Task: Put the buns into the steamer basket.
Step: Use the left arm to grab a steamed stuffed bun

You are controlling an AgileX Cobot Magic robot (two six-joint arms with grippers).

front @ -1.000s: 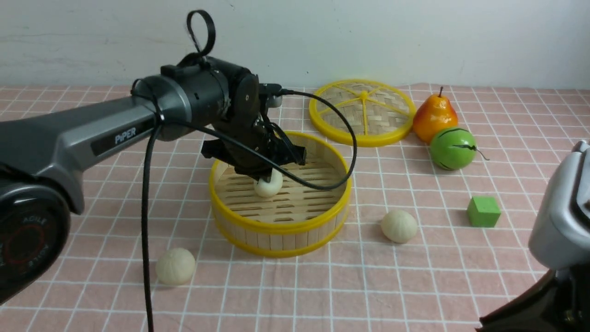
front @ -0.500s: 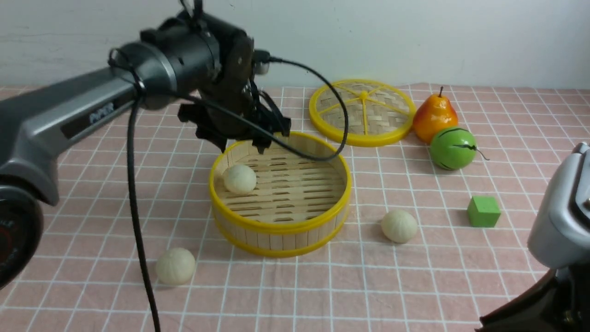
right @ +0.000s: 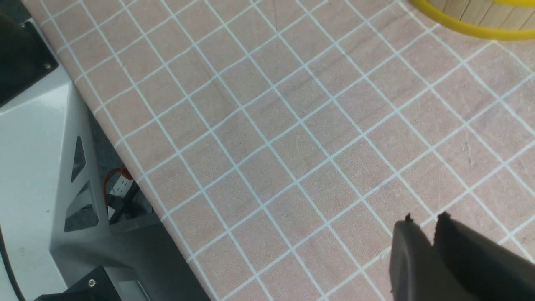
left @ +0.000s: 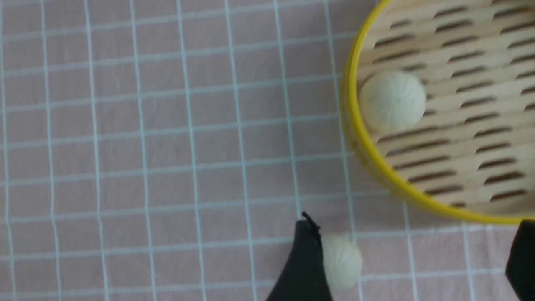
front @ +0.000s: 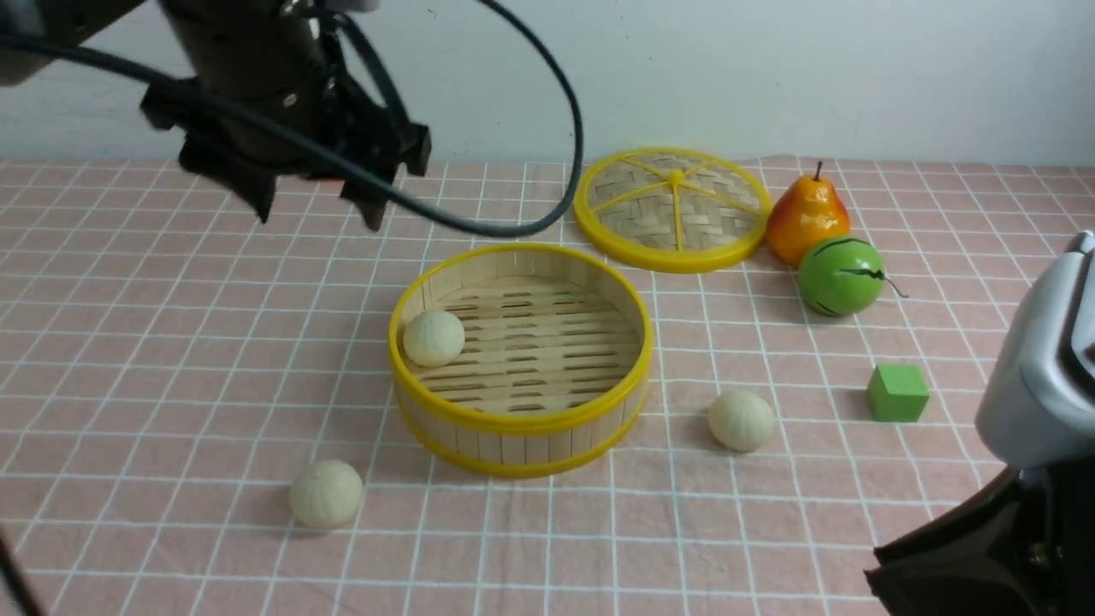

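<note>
Quick status: one bun (front: pixel 434 338) is in the basket (front: pixel 513 421), tucked against its left wall, and the other two are out on the bench (front: pixel 128 359). The left claw (front: pixel 316 210) hangs high over the far-left part of the bench, fingers wide apart and empty. The left bun (front: pixel 326 494) lies on the robot's side of it, way lower, just off the basket's near-left edge (in the left wrist view it peeks out beside one finger (left: pixel 307 259), not centred in the gap). So I'd guess that claw needs to come toward the robot and drop. The right bun (front: pixel 741 420) sits just right of the basket, nearer the right claw (right: pixel 424 223), whose fingers are together with nothing between them, over bare bench. Buns are round, so grip angle shouldn't matter.
</note>
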